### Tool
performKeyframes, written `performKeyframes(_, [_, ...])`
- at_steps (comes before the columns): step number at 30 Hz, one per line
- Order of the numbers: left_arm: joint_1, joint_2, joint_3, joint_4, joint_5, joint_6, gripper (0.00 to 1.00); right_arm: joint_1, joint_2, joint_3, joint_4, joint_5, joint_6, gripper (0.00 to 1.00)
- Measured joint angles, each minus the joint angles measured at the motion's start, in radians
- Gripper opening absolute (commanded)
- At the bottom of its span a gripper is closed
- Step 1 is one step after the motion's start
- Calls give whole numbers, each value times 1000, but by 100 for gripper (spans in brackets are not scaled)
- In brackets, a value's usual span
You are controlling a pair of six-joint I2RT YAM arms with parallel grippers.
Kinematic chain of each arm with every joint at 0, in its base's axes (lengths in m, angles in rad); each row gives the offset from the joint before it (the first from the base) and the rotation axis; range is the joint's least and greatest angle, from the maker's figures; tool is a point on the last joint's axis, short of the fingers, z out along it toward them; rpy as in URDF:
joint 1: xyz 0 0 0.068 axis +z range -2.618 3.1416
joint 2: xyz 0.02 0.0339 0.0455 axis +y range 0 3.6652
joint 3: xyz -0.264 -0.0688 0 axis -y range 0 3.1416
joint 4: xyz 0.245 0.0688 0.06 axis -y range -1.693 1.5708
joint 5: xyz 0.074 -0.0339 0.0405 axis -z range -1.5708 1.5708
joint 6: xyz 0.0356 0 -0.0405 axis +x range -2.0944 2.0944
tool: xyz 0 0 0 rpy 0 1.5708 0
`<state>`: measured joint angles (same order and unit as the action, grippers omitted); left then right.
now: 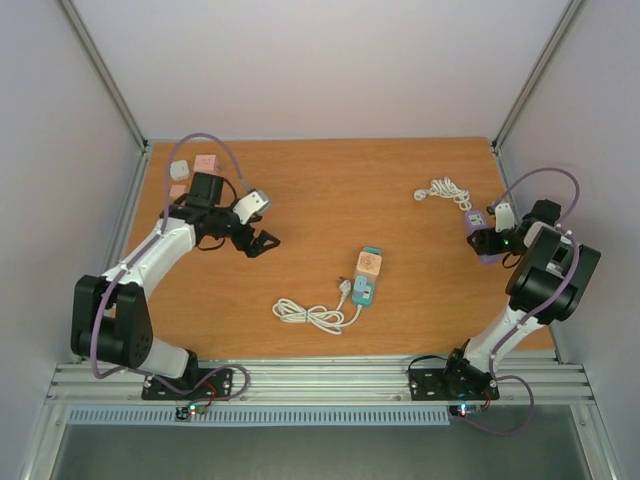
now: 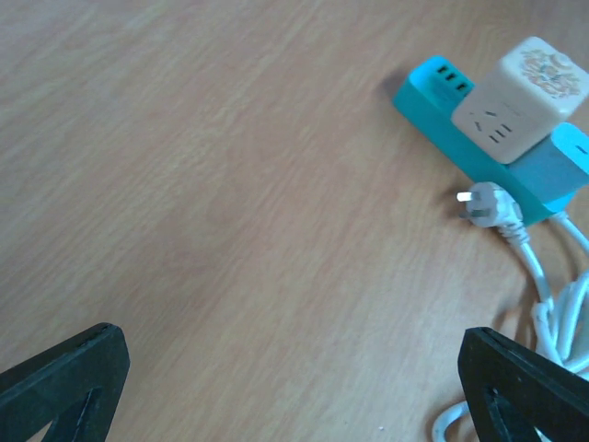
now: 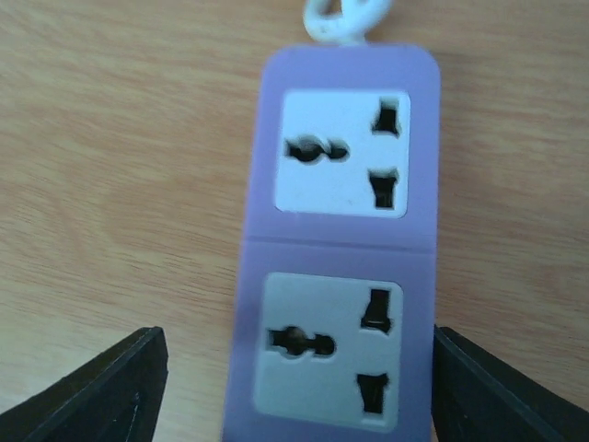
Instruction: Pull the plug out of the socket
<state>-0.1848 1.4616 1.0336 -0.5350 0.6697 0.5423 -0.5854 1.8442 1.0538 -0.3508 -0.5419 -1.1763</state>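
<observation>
I aim the empty, open left claw point(image 2: 290, 368) at the white plug point(image 2: 488, 207) beside the teal power strip point(image 2: 433, 97). My right claw point(image 3: 296, 368) gapes; nothing held.

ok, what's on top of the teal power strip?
A cream cube adapter sits on the teal power strip. The strip face under the cube is covered, so any sockets there can't be seen. The white plug lies beside the strip, not on it.

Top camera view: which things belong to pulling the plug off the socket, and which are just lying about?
Job: teal power strip, cube adapter on it, white plug beside it, its cable.
Lying about: purple socket strip with nothing plugged in, its white cord, pink cube, white cube.
</observation>
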Motion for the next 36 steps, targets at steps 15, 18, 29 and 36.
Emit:
performKeyframes(15, [-383, -38, -140, -101, -131, 214, 74, 121, -150, 98, -220, -197, -18, 82])
performKeyframes(18, [-459, -39, -179, -95, -180, 235, 63, 177, -152, 98, -234, -212, -16, 81])
performKeyframes(29, [-559, -87, -344, 52, -341, 253, 37, 383, -157, 98, -210, -225, 60, 58])
performKeyframes(36, [-563, -94, -382, 131, -428, 256, 22, 485, -134, 100, -157, -219, 123, 49])
